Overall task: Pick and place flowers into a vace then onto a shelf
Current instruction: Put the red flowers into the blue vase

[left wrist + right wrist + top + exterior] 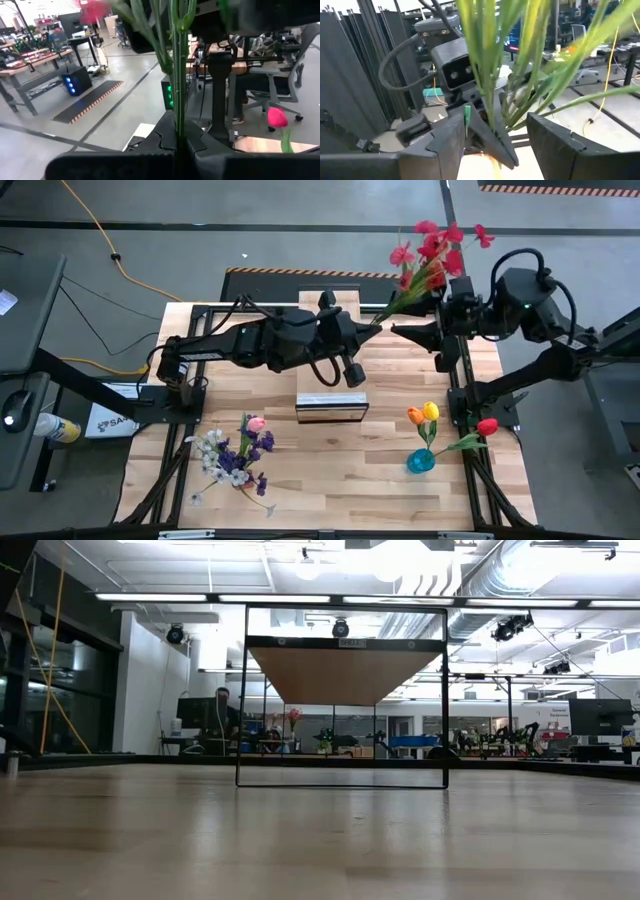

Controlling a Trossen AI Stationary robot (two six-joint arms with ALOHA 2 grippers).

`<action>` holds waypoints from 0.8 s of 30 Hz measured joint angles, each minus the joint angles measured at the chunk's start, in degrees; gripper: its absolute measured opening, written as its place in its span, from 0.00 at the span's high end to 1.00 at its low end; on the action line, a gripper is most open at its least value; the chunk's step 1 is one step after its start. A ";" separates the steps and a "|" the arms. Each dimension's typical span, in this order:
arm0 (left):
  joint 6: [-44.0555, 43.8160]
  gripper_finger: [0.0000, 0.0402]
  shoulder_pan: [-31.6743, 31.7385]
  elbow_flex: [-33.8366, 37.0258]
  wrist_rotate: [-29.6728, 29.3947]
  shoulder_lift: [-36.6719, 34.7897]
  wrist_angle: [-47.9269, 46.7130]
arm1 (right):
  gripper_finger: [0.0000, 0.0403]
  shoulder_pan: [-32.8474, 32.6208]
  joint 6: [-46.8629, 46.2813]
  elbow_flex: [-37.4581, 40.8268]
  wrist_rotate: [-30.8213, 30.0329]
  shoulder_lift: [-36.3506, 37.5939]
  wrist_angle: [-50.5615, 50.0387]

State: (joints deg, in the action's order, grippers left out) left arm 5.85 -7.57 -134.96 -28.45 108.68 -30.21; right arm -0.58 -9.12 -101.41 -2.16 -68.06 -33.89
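Stems of the red flower spray (432, 252) are sitting pinched in our closed left gripper (376, 328), blossoms beyond the tips. Our right gripper (400, 330) is facing it, jaws apart around the leaves; we are judging it should close squarely before the left releases.

Left pincer (374, 332) shut, right pincer (400, 332) parted, tips nearly touching mid-air.
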 joint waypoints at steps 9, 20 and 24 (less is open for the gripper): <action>-0.26 0.94 -0.06 0.00 0.88 0.00 0.26 | 0.49 0.71 0.11 0.00 2.60 -0.21 3.14; -0.20 0.94 -0.09 0.04 1.43 0.00 2.64 | 0.49 0.72 0.11 0.00 1.84 -0.21 0.08; -0.18 0.94 -0.09 0.04 2.63 0.00 3.27 | 0.49 1.38 0.13 0.00 1.68 -0.21 0.09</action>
State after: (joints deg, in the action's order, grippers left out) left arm 5.66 -7.66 -134.91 -25.82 108.68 -26.95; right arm 0.79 -8.99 -101.41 -0.48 -68.27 -33.80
